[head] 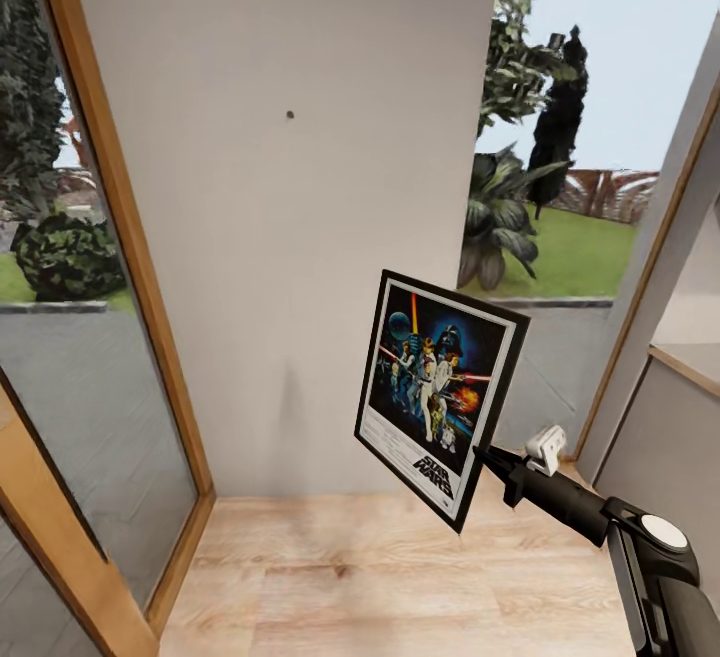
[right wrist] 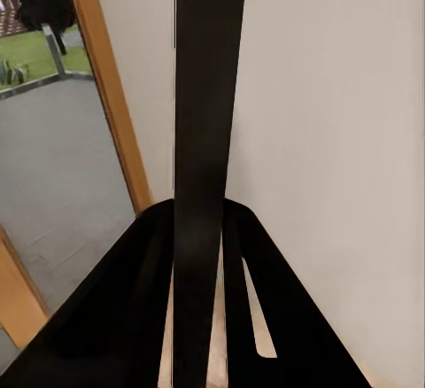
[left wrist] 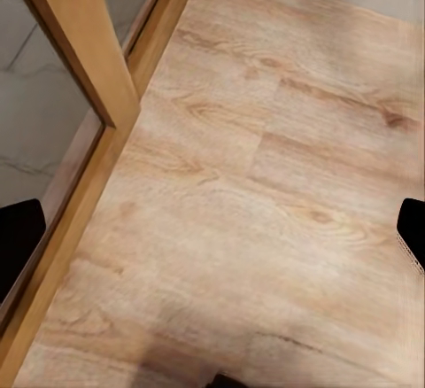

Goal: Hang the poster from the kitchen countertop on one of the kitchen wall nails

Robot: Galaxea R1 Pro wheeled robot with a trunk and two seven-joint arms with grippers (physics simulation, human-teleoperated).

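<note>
Black-framed poster (head: 437, 399) clamped in right fingers (right wrist: 150, 317), nail (head: 290, 115) above

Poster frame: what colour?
Black, thin, with a white border inside it; the poster shows best in the head view, held by the right gripper.

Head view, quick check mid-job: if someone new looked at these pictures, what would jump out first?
The colourful poster grabs the eye first, held tilted in the air at the end of the right gripper, whose jaws are closed on its lower right edge. Next comes the tiny dark nail alone on the pale wall, above and left of the poster. Wood-framed glass panels with greenery outside flank the wall.
</note>
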